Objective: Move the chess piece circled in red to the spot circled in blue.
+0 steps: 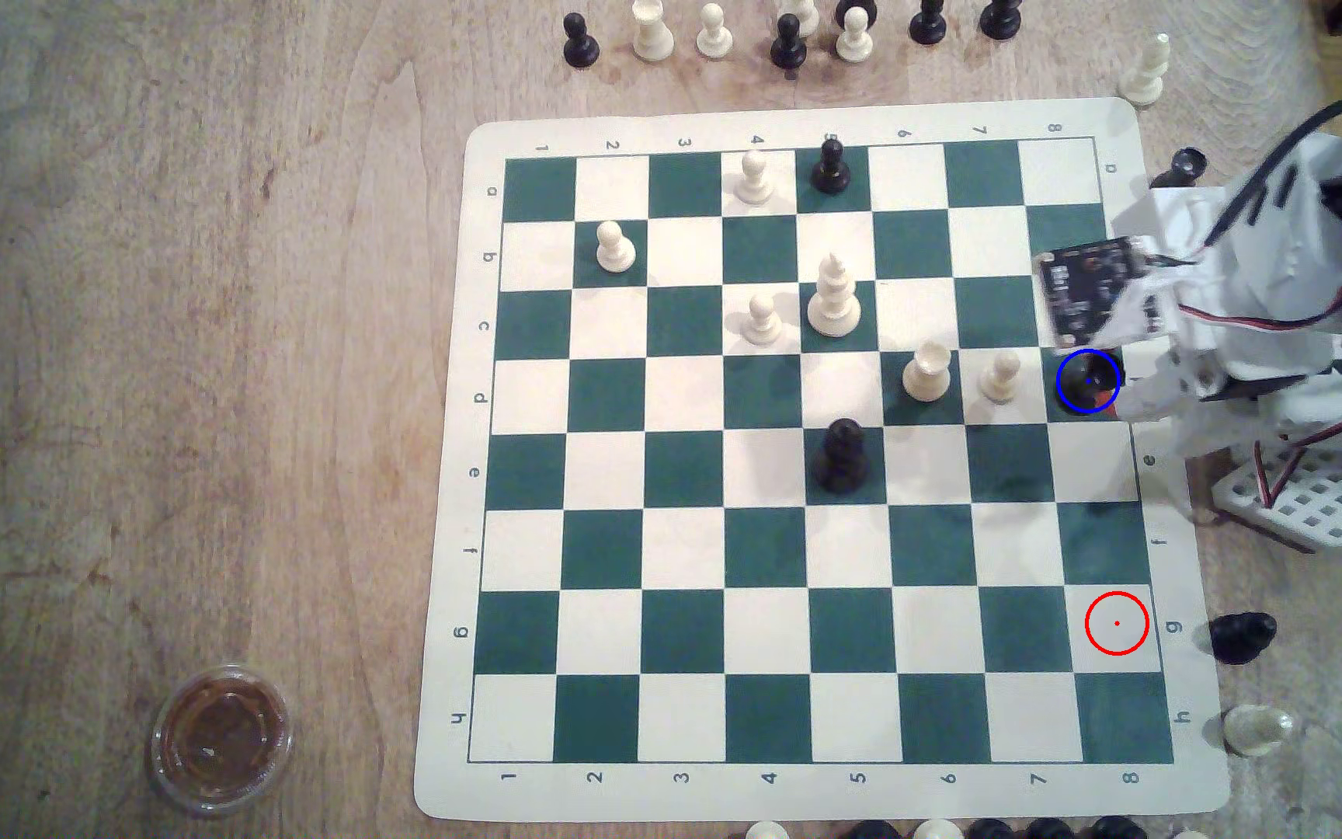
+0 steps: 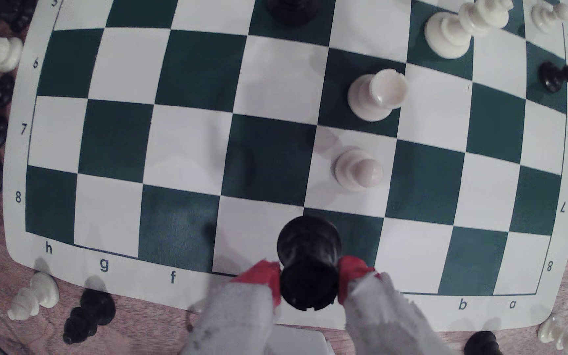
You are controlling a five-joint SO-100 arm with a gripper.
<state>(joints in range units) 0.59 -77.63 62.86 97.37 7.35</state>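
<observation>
I'm working over a worn wooden tabletop with the green-and-cream board mat spread on it, captured pieces strewn around its edges so they stay out of play. The white arm reaches in from the exterior view's right, low over the mat's right edge, which suits a target on the nearest column. On the board, a taller black piece stands near the middle on row e, while a white rook and a white pawn share row d, just left of my target in the exterior view. The gripper has its red-taped fingertips pressed on either side of the black rook, clamping its upper body so it stays upright. The rook sits over the dark square d8, inside the blue circle; the red circle on g8 is empty. I judge the placement nearly complete, though I cannot tell whether the base already touches the mat.
</observation>
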